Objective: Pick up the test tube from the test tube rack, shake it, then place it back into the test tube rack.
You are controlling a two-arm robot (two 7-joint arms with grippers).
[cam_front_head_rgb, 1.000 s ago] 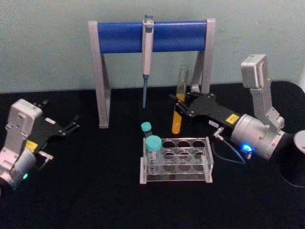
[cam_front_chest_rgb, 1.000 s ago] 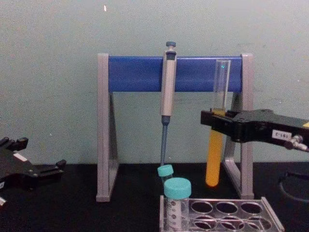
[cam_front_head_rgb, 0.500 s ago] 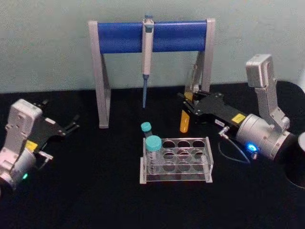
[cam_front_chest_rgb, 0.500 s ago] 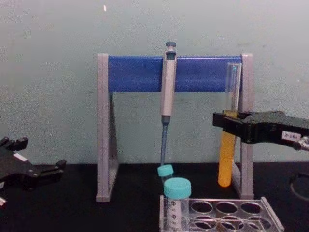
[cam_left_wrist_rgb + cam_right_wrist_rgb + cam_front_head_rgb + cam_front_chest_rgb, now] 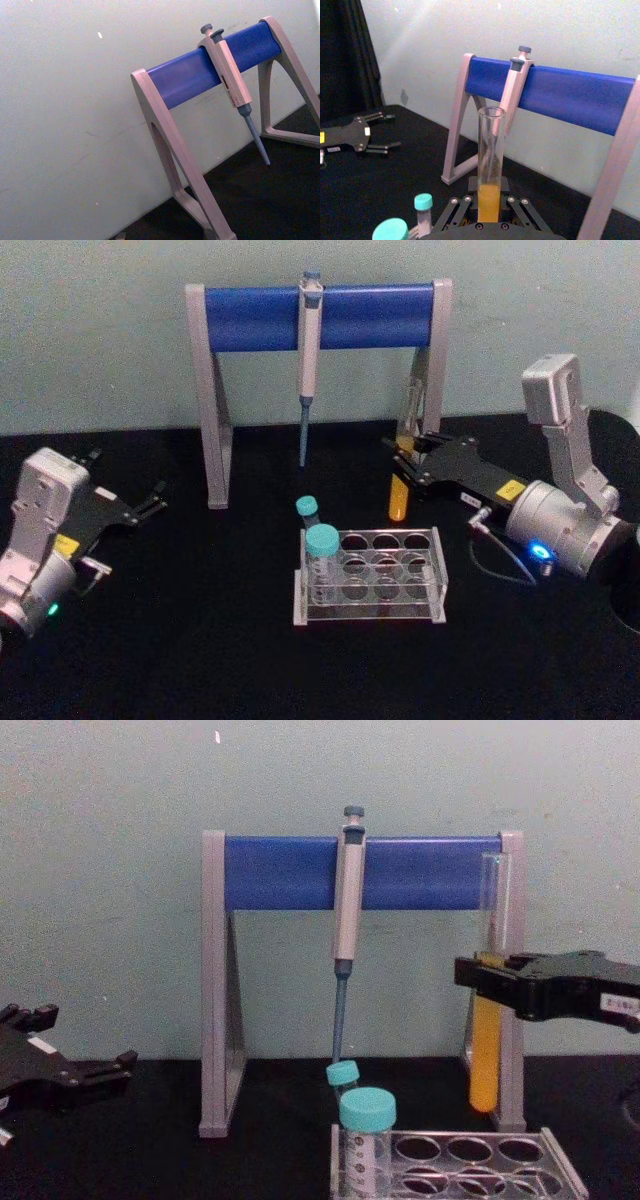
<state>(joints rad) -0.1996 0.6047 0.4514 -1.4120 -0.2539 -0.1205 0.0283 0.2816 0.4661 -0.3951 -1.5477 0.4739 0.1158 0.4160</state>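
Observation:
The test tube is a tall clear glass tube with orange liquid in its lower part. It hangs upright above the table, behind and to the right of the test tube rack. My right gripper is shut on the test tube around its middle, as the right wrist view shows. In the chest view the tube hangs in front of the stand's right leg, held by the right gripper, higher than the rack. My left gripper rests open at the left, away from everything.
Two teal-capped tubes stand at the rack's left end. A grey-and-blue stand rises behind the rack, with a pipette hanging from its bar. Its right leg is close behind the held tube.
My right gripper has carried the test tube to the right, from beside the pipette toward the stand's right leg. The left arm has not moved.

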